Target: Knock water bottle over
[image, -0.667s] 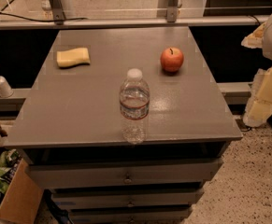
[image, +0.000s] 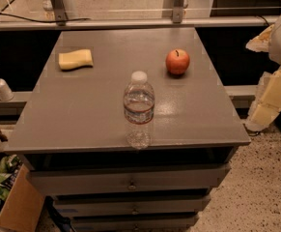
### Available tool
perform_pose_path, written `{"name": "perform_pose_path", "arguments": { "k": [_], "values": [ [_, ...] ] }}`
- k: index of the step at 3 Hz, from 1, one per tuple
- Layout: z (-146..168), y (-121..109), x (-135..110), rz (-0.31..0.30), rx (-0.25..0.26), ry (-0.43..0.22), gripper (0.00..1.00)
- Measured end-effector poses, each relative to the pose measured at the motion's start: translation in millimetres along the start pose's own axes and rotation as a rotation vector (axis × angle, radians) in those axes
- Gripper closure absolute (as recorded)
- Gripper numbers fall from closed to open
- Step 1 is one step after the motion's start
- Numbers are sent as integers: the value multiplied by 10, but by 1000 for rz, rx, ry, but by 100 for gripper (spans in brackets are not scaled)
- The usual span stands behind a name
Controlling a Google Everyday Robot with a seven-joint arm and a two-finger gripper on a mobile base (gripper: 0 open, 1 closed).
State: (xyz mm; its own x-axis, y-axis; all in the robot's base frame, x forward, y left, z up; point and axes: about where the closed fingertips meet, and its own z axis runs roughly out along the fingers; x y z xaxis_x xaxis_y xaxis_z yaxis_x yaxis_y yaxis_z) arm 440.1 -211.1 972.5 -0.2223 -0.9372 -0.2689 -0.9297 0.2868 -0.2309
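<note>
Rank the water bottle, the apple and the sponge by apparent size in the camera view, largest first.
1. water bottle, clearly largest, though nearest the camera.
2-3. sponge and apple look alike: not ranked.
The gripper hangs at the right edge, beside the table.

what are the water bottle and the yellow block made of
The water bottle looks like clear glossy plastic: see-through ribbed wall, white cap. The yellow block looks like matte sponge or foam, soft rounded edges. The tool is at the right edge, off the table.
</note>
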Motion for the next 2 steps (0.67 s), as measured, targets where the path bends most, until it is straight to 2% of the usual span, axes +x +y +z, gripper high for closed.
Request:
{"name": "perform_pose_path", "arguments": {
  "k": [2],
  "values": [
    [219,177,-332,39,-61,-257,0]
  ]
}}
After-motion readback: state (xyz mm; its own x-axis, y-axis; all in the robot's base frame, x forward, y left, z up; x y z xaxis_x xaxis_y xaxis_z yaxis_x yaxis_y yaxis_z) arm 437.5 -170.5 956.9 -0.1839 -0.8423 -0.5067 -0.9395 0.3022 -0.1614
